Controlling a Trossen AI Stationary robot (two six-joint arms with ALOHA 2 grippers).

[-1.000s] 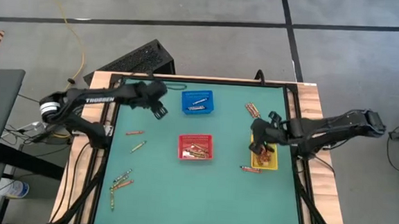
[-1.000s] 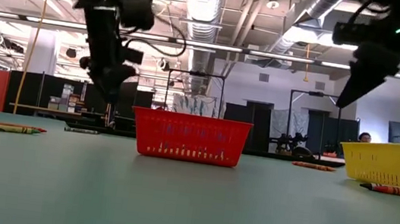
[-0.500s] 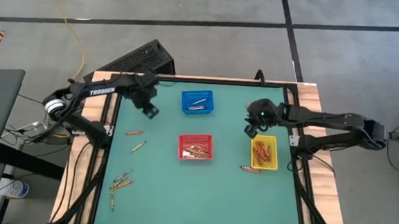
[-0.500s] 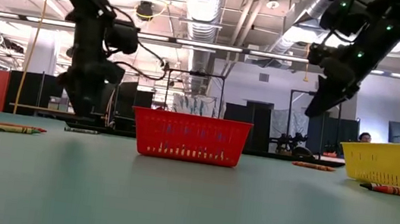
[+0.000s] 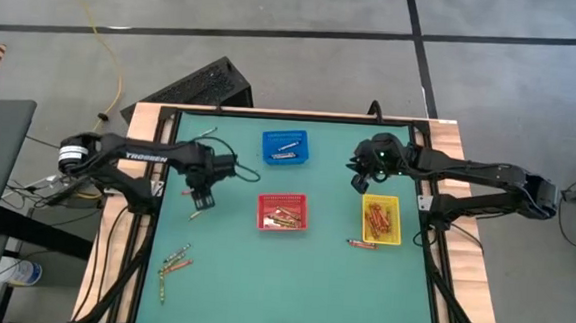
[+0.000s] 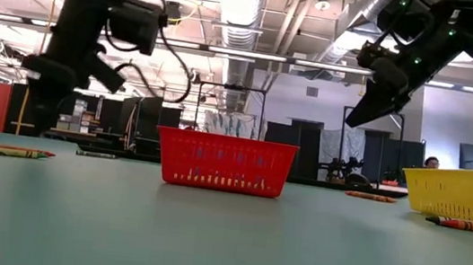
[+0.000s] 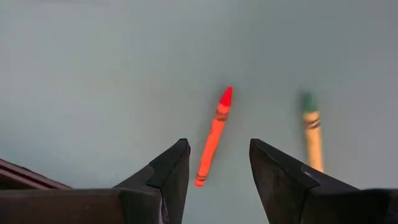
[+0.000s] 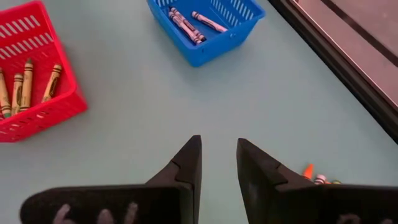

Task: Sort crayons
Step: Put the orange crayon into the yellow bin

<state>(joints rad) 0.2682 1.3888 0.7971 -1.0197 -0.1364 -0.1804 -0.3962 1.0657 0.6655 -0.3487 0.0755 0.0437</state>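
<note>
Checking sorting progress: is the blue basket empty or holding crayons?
Holding crayons: the blue basket has several crayons lying inside.

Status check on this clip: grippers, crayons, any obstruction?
Left gripper open above thin red crayon, nothing held. Right gripper empty, jaws parted, near loose crayons at table's far edge. Nothing blocking.

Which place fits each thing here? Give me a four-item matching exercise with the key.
Things:
1. blue basket
2. yellow basket
3. left gripper
4. right gripper

Places:
A. over the red-orange crayon on the mat
B. far side of the mat, beyond the red basket
C. over bare mat between the blue and yellow baskets
D. right of the red basket

Pairs: 1-B, 2-D, 3-A, 4-C
</note>
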